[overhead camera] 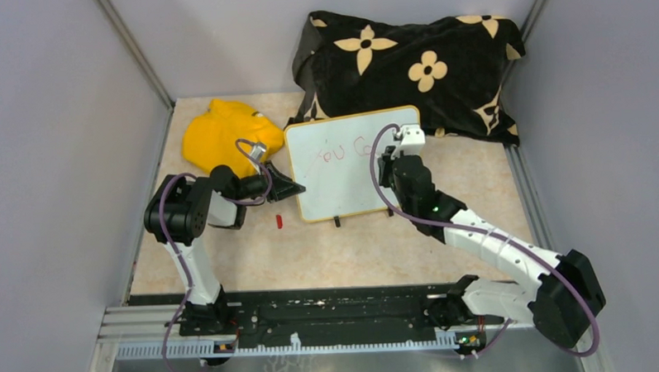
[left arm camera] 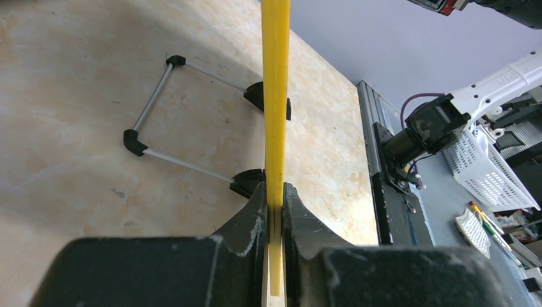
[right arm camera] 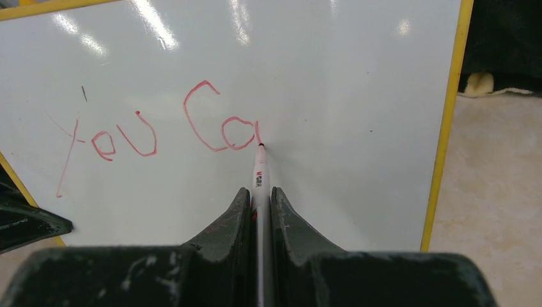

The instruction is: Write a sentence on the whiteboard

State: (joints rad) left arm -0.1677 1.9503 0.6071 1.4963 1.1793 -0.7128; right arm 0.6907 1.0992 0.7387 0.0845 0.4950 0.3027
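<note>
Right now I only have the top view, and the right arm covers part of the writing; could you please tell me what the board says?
Observer: The right wrist view shows red writing reading "You Ca", the pen tip on the board after the "a".
Operator: Thanks. Is the left arm gripping the board?
Observer: Yes, its jaws are shut on the board's yellow edge.
Operator: What props it behind?
Observer: A wire stand with black corners, on the table.

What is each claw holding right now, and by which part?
Left claw grips the whiteboard by its yellow rim, on the edge nearest that arm. Right claw pinches a marker by its barrel, tip touching the board.
</note>
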